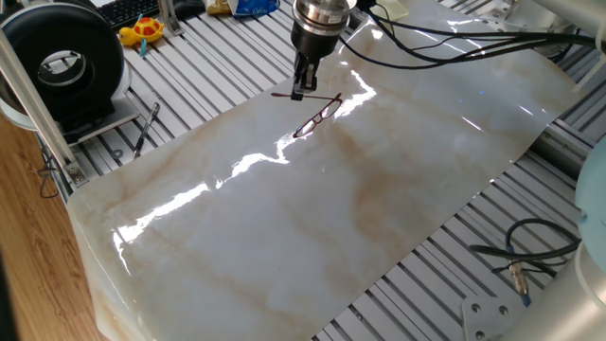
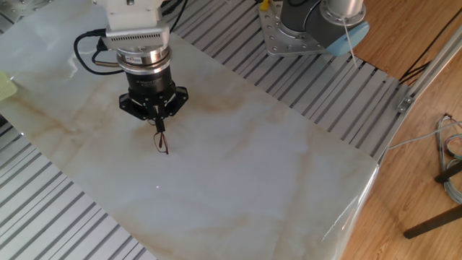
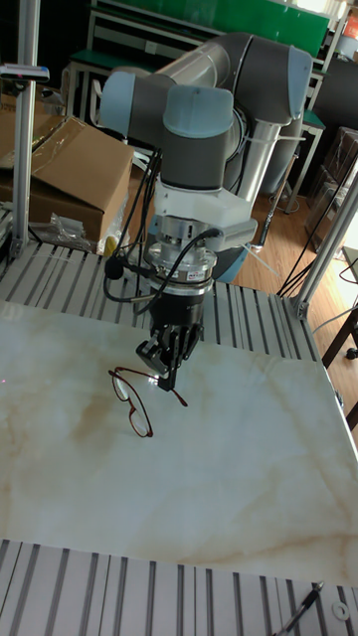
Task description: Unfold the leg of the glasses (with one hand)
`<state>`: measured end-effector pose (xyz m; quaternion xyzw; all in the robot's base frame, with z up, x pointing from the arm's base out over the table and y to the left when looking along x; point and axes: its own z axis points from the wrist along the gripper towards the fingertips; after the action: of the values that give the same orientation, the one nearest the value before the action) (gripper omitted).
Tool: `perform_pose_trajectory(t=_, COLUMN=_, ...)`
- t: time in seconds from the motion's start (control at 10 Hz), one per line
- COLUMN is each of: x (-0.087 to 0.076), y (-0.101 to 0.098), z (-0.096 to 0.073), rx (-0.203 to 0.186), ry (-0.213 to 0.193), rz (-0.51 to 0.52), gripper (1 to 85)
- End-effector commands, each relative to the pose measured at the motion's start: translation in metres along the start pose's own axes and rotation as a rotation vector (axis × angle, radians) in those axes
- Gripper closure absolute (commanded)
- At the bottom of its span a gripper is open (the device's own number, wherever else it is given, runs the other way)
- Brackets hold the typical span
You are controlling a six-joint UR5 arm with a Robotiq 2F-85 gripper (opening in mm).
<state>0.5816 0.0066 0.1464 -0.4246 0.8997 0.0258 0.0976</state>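
Note:
The glasses (image 1: 318, 116) are thin, reddish-brown and wire-rimmed, held in the air above the marble-patterned sheet (image 1: 284, 227) near its far edge. One slim leg sticks out sideways from the frame toward the left. My gripper (image 1: 298, 91) points straight down and is shut on that leg partway along it. In the other fixed view the glasses (image 2: 163, 141) show just below the gripper (image 2: 159, 124). In the tall fixed view the two lenses of the glasses (image 3: 134, 399) sit left of and below the gripper (image 3: 165, 377), with the pinched leg running to the lower right.
A black pen-like tool (image 1: 146, 128) lies on the slatted table left of the sheet, near a round black device (image 1: 66, 59) and a yellow toy (image 1: 142, 30). Loose cables (image 1: 519, 254) lie at the right. The arm's base (image 2: 317, 22) stands beyond the sheet; a cardboard box (image 3: 60, 169) sits behind.

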Motion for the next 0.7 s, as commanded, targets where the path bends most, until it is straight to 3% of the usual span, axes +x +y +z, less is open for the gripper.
perform_pose_trajectory(t=0.0, x=-0.001, y=0.0, z=-0.004, rx=0.005, ry=-0.006, rz=0.005, gripper=84.3)
perform_pose_trajectory(t=0.6, x=-0.01, y=-0.009, z=0.014, rx=0.001, ry=-0.038, rz=-0.024, gripper=84.3)
